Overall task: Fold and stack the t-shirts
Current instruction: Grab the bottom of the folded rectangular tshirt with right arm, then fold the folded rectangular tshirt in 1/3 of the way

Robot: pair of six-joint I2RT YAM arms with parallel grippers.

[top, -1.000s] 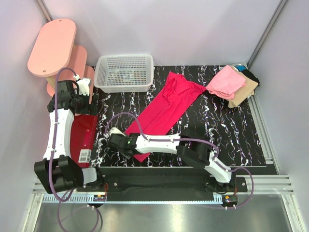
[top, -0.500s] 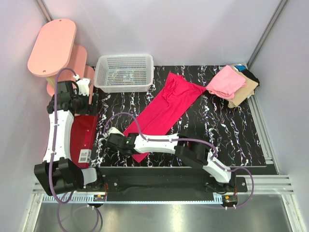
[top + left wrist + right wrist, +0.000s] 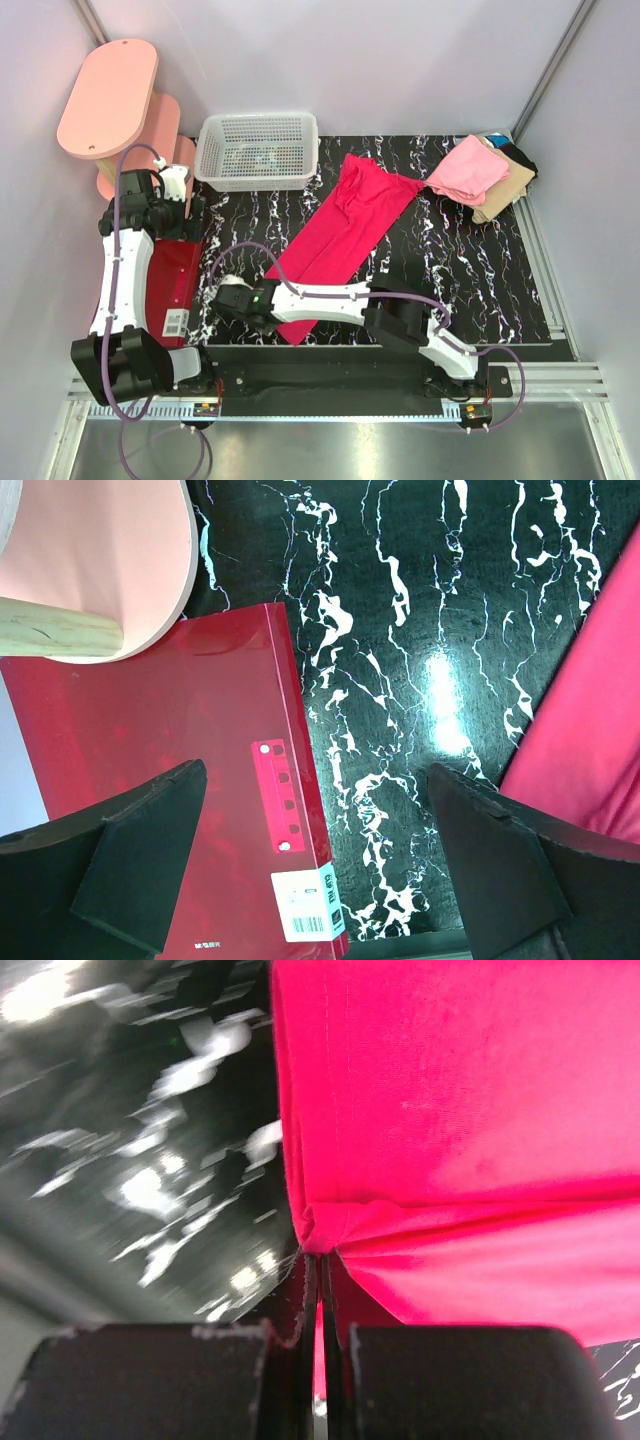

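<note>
From above, a bright magenta-red cotton t-shirt (image 3: 345, 230) lies stretched in a long slanting band across the middle of the black white-veined marble-look table (image 3: 450, 270). Its far end is near the table's back edge and its near end is close to the front edge. The far sleeve just touches a pile of folded shirts in the back right corner: a light pink folded shirt (image 3: 468, 170) on top, a tan folded shirt (image 3: 500, 195) under it, and a black and teal folded shirt (image 3: 515, 155) at the back. The right gripper (image 3: 238, 302) is low at the shirt's near left corner, with its arm reaching across the front of the table. The left gripper (image 3: 180, 205) is by the left edge, over the far end of a flat dark red plastic folder (image 3: 170, 280). A white plastic mesh basket (image 3: 258, 150) stands at the back edge, left of the shirt. A pink oval-topped wooden stool (image 3: 108, 95) stands beyond the back left corner.

The left wrist camera shows the left gripper (image 3: 315, 775) with its black fingers (image 3: 150, 850) spread wide and nothing between them. Below them are the dark red folder (image 3: 150, 780) and bare table. The magenta-red shirt's edge (image 3: 590, 730) shows at the right and the stool's pink top (image 3: 100, 550) at upper left.

The right wrist camera shows the right gripper (image 3: 320, 1280) pressed fully together, pinching a small bunch of the magenta-red shirt (image 3: 450, 1110) at its hemmed edge. The cloth puckers where it enters the jaws, and blurred table shows to the left.
</note>
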